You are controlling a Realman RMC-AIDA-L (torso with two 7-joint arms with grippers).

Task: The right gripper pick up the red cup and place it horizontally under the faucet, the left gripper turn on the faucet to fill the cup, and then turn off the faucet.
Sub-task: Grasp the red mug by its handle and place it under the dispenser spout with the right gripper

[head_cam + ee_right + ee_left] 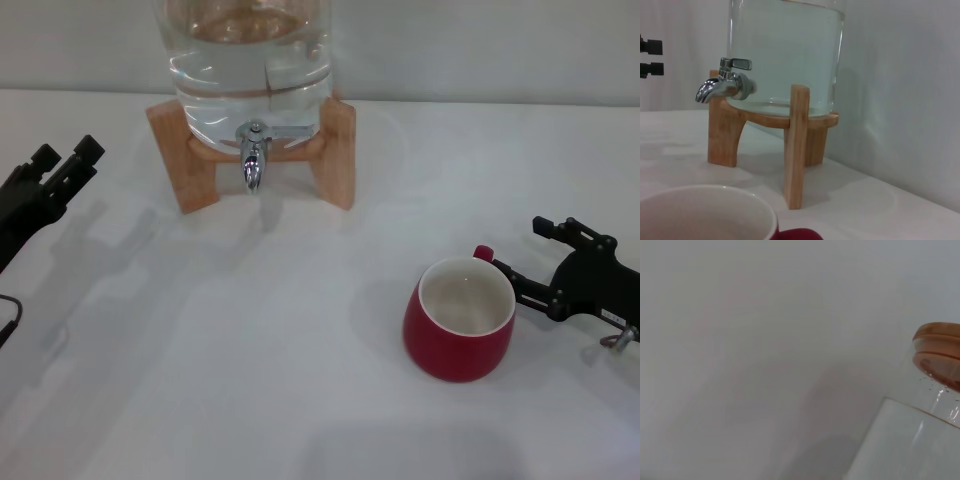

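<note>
The red cup (459,330) stands upright on the white table at the right front, with its white inside showing and its small handle (483,253) turned to the far right. Its rim (705,207) fills the bottom of the right wrist view. My right gripper (520,250) is open just right of the cup, level with the handle, one finger close to the rim. The chrome faucet (253,160) hangs from the glass jar, spout down and lever level (722,85). My left gripper (68,152) is open at the far left, well apart from the faucet.
The clear water jar (250,70) rests on a wooden stand (338,155) at the table's back centre. Its wooden lid (939,352) shows in the left wrist view. The left gripper's fingertips (651,47) show far off in the right wrist view.
</note>
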